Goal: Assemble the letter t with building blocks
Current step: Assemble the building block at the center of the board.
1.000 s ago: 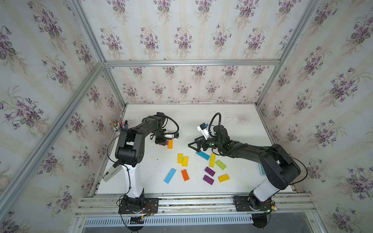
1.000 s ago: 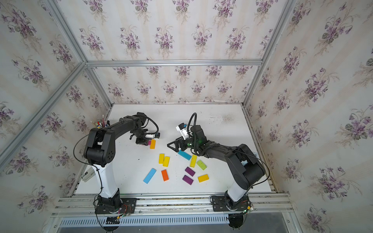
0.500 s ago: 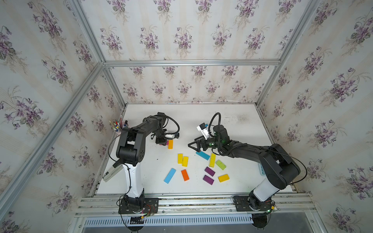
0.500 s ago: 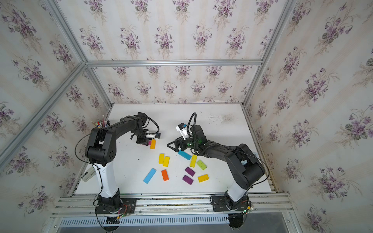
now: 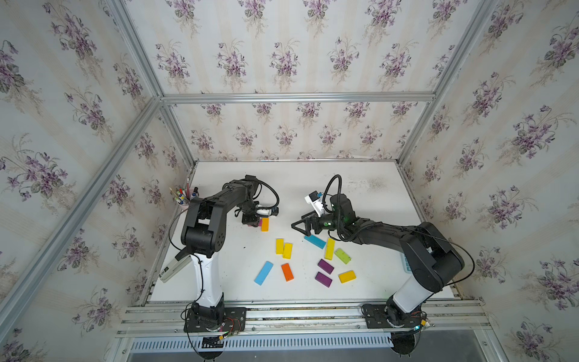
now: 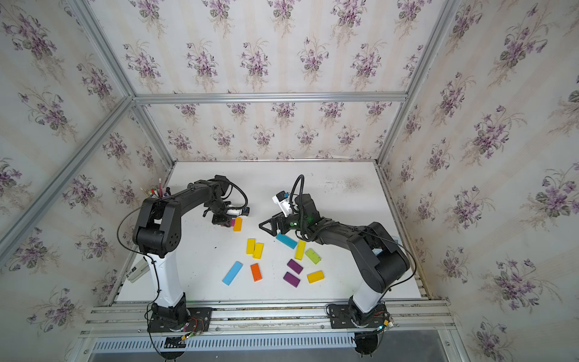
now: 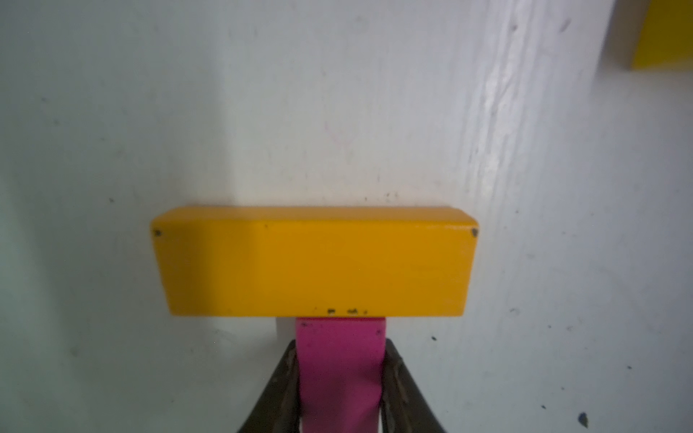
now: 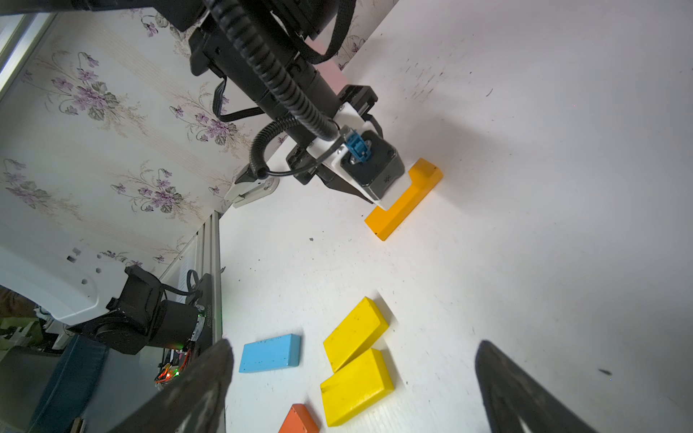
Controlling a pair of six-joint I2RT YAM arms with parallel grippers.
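Clamps the left gripper (image 7: 339, 345) on a pink block (image 7: 339, 378), fingers (image 7: 287, 375) pressed to its two long sides at the bottom middle of the left wrist view. Butts the pink block's end against the long side of an orange block (image 7: 315, 262), near its middle, the orange block flat on the desk (image 7: 150, 112). Places this joint left of centre in both top views. Holds the right gripper (image 5: 300, 224) spread wide and empty at the centre of a top view, off the desk, just upper left of a teal block (image 5: 315, 241). Shows the other blocks loose and flat below centre: a yellow pair (image 5: 279, 246) side by side, a long yellow block (image 5: 329, 248) just beside the teal block's end, a lime block (image 5: 342, 255), a purple pair (image 5: 325, 266), a blue block (image 5: 263, 273), a red-orange block (image 5: 287, 271), a gold block (image 5: 346, 276).
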